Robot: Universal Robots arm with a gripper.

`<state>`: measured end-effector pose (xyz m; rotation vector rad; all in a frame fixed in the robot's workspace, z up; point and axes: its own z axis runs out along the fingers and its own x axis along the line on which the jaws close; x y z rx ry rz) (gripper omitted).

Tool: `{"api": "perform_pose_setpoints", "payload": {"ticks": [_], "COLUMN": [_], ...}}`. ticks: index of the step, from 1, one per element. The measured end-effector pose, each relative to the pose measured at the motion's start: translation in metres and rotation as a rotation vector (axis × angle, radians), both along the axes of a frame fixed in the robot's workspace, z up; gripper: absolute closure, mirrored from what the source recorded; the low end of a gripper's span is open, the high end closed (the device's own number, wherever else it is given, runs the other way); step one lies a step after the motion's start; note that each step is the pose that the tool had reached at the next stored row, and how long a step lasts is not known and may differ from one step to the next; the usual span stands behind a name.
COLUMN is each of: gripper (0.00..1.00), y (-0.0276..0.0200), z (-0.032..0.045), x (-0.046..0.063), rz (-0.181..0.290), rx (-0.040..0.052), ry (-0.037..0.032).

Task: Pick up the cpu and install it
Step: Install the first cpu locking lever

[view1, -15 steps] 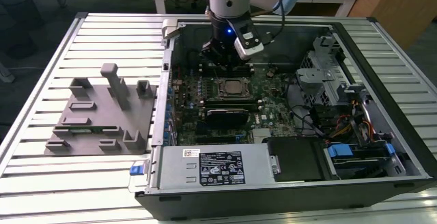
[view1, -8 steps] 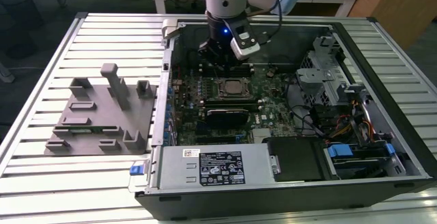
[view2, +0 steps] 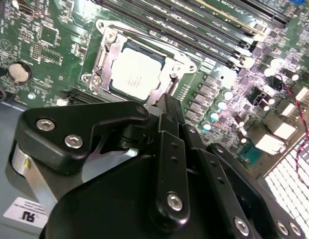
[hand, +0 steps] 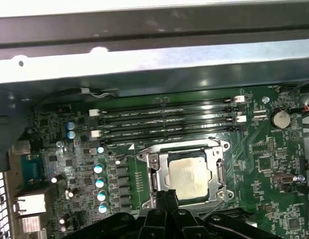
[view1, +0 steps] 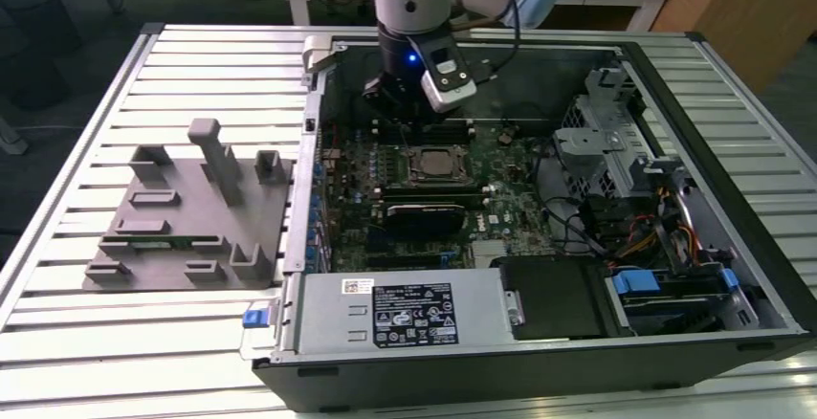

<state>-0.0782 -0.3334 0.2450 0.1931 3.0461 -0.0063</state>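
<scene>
- Your table [view1: 191,55] is ribbed, pale metal slats.
- The open black computer case [view1: 537,376] lies on it, boxy sheet metal.
- A matte grey moulded tray [view1: 179,218] sits beside the case.
- The green motherboard [hand: 264,164] lies flat inside.
- Your black tool [hand: 165,195] is clenched on nothing, tips at the steel-framed socket [hand: 155,172].
- The cpu [hand: 190,175], square and silver-lidded, lies in that socket, mid-motherboard.

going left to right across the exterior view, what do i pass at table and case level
grey tray → cpu → metal drive cage → coloured cables
</scene>
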Motion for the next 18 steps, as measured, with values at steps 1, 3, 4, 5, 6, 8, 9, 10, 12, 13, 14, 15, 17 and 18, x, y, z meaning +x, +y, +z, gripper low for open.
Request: {"api": "perform_pose_setpoints", "payload": {"ticks": [1, 3, 4, 5, 6, 8, 9, 10, 12, 13, 14, 15, 17, 18], "gripper": [0.89, 0.89, 0.89, 0.89, 0.89, 0.89, 0.89, 0.89, 0.89, 0.89, 0.89, 0.89, 0.89, 0.89], "y": [0.0000, 0.0000, 0.0000, 0.0000, 0.0000, 0.0000, 0.0000, 0.0000, 0.0000, 0.0000, 0.0000, 0.0000, 0.0000, 0.0000], "z": [0.0000, 0.0000, 0.0000, 0.0000, 0.0001, 0.0000, 0.0000, 0.0000, 0.0000, 0.0000, 0.0000, 0.0000, -0.0001, -0.0001], "x": [-0.001, -0.004, -0.005, -0.006, -0.008, -0.010, -0.012, -0.013, -0.016, -0.017, -0.019, -0.020, -0.022, -0.023], "rz": [0.000, 0.000, 0.000, 0.000, 0.000, 0.000, 0.000, 0.000, 0.000, 0.000, 0.000, 0.000, 0.000, 0.000], "rx": [0.0001, 0.0002, 0.0002, 0.0003, 0.0003, 0.0005, 0.0006, 0.0007, 0.0007, 0.0006, 0.0007, 0.0006, 0.0010, 0.0012], "ry": [0.0000, 0.0000, 0.0000, 0.0001, 0.0001, 0.0000, 0.0001, 0.0000, 0.0000, 0.0000, 0.0000, 0.0001, 0.0000, 0.0000]}}
